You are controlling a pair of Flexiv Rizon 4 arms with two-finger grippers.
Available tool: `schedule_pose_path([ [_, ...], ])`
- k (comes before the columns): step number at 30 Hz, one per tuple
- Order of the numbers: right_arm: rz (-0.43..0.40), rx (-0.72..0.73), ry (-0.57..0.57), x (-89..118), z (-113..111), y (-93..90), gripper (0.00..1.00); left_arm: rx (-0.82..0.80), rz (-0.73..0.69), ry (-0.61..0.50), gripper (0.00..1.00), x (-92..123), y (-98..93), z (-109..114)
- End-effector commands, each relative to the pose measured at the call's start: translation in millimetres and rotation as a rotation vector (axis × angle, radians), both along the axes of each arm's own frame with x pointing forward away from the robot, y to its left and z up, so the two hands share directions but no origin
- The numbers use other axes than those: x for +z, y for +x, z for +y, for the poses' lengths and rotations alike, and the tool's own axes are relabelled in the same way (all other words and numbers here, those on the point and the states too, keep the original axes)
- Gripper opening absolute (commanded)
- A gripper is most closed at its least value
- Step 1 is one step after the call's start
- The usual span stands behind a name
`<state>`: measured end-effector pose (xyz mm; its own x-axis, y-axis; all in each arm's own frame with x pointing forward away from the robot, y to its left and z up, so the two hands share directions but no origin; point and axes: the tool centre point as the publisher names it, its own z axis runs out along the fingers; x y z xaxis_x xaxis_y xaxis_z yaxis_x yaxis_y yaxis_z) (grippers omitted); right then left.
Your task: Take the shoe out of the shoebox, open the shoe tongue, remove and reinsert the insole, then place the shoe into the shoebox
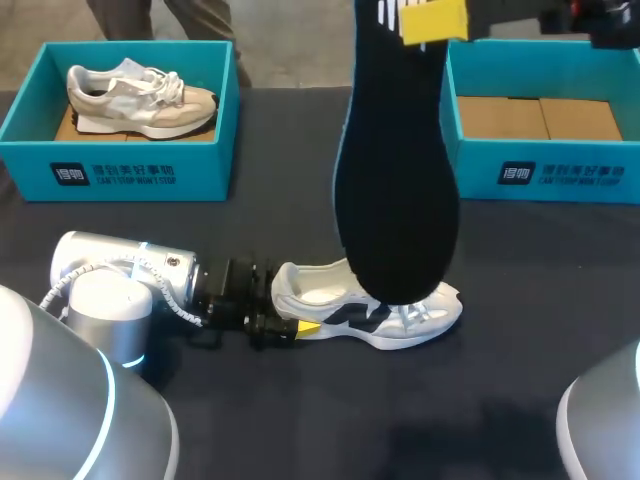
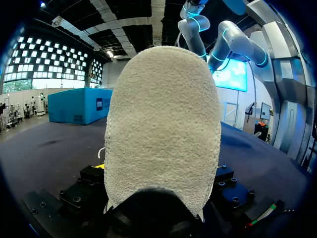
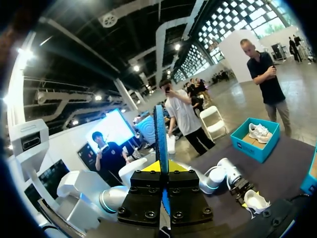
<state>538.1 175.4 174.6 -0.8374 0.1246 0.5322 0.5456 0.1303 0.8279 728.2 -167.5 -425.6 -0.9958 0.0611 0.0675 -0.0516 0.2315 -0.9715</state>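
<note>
- While the right gripper (image 1: 432, 20) is clamped on the top end of the black insole (image 1: 395, 180), the insole hangs upright high above the shoe (image 1: 330, 300) on the table (image 1: 520, 380).
- Left gripper (image 1: 296, 318) sits at the shoe's heel; I cannot tell whether it grips.
- Step, as I judge it: insole out, reinsertion next, which calls for lowering its tip into the shoe's opening.
- 2 teal shoeboxes (image 1: 540, 165) beyond the shoe carry white lettering (image 1: 115, 172), left unread.

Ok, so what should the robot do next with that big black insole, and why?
Probably lower the insole toward the shoe's opening. The right arm's fingers pinch it high above the table, hanging over the shoe. The shoe rests on the table with the left arm's fingers gripping its heel, so it looks ready for the insole to slide in.
</note>
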Motion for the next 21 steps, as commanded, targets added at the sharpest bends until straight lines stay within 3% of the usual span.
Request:
schedule_pose_path([
  [1,-0.016,-0.075,-0.071,21,2,-27.4,0.0,0.002,-0.001,0.0,0.0,0,-0.6,-1],
  [11,-0.025,-0.075,-0.093,41,2,-55.5,0.0,0.002,-0.001,0.0,0.0,0,-0.6,-1],
  [21,-0.014,-0.094,-0.129,53,14,-65.2,0.0,0.002,-0.001,0.0,0.0,0,-0.6,-1],
])
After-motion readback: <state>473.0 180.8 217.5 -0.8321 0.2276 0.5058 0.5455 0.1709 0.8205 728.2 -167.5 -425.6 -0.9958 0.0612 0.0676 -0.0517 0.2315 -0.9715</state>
